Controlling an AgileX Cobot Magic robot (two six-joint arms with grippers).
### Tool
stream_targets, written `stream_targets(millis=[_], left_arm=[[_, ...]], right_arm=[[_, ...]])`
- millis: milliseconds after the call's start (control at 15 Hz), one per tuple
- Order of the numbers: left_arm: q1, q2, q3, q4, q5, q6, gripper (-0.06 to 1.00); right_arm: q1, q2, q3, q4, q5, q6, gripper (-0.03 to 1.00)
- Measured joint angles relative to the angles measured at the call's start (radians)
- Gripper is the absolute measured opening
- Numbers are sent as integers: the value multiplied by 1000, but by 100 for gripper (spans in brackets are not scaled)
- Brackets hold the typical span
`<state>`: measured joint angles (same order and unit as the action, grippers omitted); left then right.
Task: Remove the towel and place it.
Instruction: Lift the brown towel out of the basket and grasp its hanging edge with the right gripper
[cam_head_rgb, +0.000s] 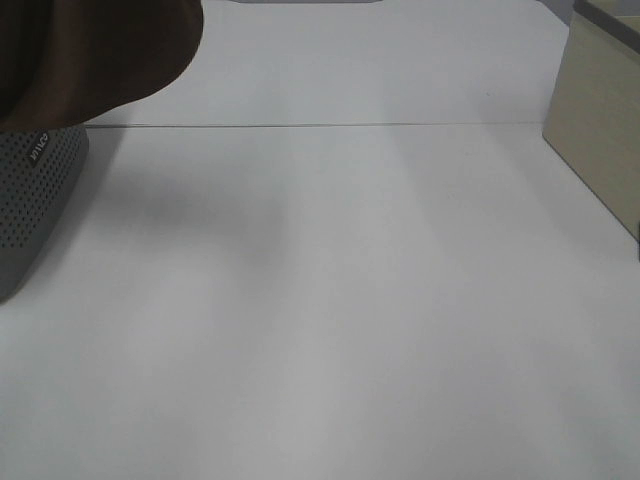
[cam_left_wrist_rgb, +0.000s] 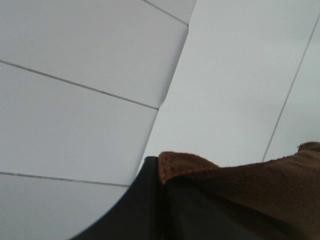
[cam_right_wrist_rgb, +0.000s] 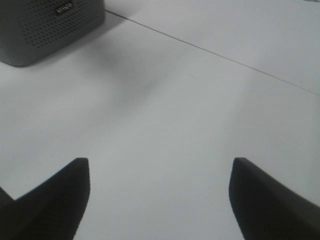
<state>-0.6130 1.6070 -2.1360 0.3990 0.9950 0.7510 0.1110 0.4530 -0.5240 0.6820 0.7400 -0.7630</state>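
Note:
The dark brown towel (cam_head_rgb: 90, 50) hangs bunched at the far left, above the grey perforated basket (cam_head_rgb: 35, 200). In the left wrist view my left gripper (cam_left_wrist_rgb: 162, 172) is shut on a fold of the towel (cam_left_wrist_rgb: 240, 190), held up with the wall and ceiling behind it. The left gripper itself is out of the exterior high view. My right gripper (cam_right_wrist_rgb: 160, 170) is open and empty, well above the white table (cam_right_wrist_rgb: 165, 110). The basket (cam_right_wrist_rgb: 45, 25) stands well ahead of it. The towel's white tag is not visible.
A beige box (cam_head_rgb: 600, 130) stands at the right edge of the table. A thin seam (cam_head_rgb: 330, 125) runs across the white tabletop behind the basket.

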Motion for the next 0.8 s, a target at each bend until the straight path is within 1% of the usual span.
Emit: stream_targets(millis=[67, 133, 200, 267, 333, 400, 467, 533, 667, 800], left_arm=[[-14, 3, 0, 3, -16, 0, 0], [-45, 12, 0, 6, -44, 2, 0], [-75, 23, 0, 7, -55, 15, 0], [-100, 41, 0, 7, -57, 37, 0], [-119, 59, 0, 7, -57, 65, 0], [-152, 88, 0, 7, -57, 133, 0], [-168, 97, 0, 7, -57, 163, 0], [-175, 100, 0, 7, -57, 179, 0], [-204, 103, 0, 6, -71, 241, 0], [-220, 103, 0, -3, -82, 268, 0]], right_arm=[[0, 96, 0, 135, -29, -162, 75], [0, 208, -1, 291, -42, -359, 75], [0, 322, -12, 424, -37, -532, 75], [0, 422, -38, 554, -10, -702, 75], [0, 521, -79, 641, 35, -824, 75], [0, 717, -198, 723, 138, -950, 75], [0, 805, -265, 734, 176, -967, 75], [0, 838, -291, 735, 193, -976, 75], [0, 962, -391, 741, 261, -1011, 75], [3, 1057, -473, 742, 323, -1021, 75]])
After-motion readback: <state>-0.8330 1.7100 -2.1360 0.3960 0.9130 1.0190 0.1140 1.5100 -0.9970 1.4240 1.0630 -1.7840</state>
